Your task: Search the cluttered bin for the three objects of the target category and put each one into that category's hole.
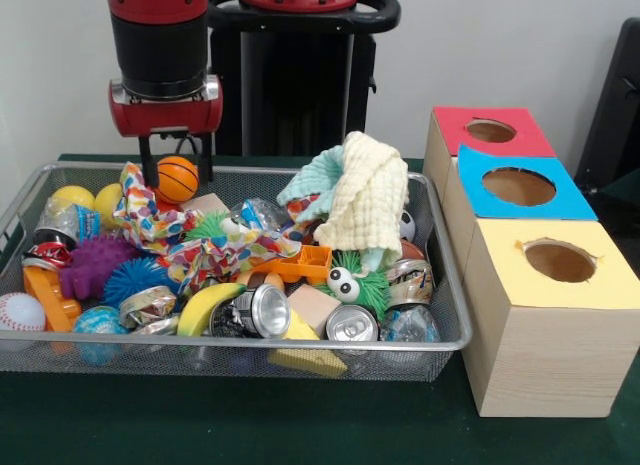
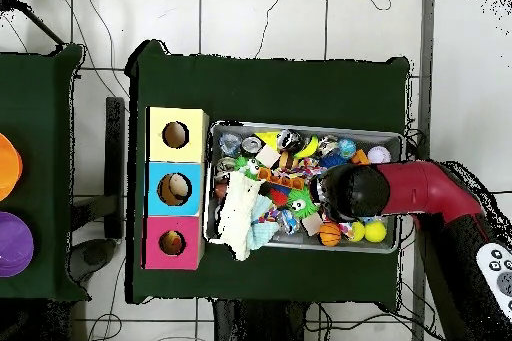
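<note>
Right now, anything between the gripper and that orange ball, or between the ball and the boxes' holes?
Nothing visible blocks the gripper: the orange ball sits behind its fingers, on top of the clutter. Toward the holes, the heaped yellow cloth rises mid-bin along the way, so lift over it.

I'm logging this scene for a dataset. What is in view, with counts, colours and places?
Bin: one, wire mesh, on the green table.
Boxes: three, red-topped, blue-topped, yellow-topped, each with a round hole, in a row beside the bin.
Cloth: one, pale yellow, piled on the clutter.
Basketball: one, orange, at the bin's far side, behind the fingers.
Banana: one, yellow, near front edge.
Cans: at least two, silver, and, at the front.
Spiky balls: purple, blue, left part.
Baseball: one, white, left front corner.
Gripper: one, red and black, open in front of the basketball.
</note>
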You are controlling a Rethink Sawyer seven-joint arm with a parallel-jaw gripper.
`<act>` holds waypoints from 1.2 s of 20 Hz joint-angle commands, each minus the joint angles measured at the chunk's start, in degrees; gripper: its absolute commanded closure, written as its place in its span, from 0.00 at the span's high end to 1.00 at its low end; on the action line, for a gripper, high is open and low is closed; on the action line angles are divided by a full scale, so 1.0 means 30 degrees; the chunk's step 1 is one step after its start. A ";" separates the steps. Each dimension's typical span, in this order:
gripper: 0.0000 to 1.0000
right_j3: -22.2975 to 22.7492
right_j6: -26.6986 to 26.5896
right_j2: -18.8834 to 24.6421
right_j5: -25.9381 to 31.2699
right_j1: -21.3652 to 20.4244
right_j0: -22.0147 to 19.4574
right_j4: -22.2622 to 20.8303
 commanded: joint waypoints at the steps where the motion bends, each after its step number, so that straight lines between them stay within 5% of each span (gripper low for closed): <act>1: 1.00 -0.1490 -0.5267 0.0544 0.2161 0.1165 0.0317 -0.0916; 8: 1.00 -0.2016 -0.5222 0.0384 0.1447 0.2234 0.0352 -0.1391; 24: 1.00 -0.3065 -0.7260 0.0826 0.2784 0.1244 -0.0301 -0.1392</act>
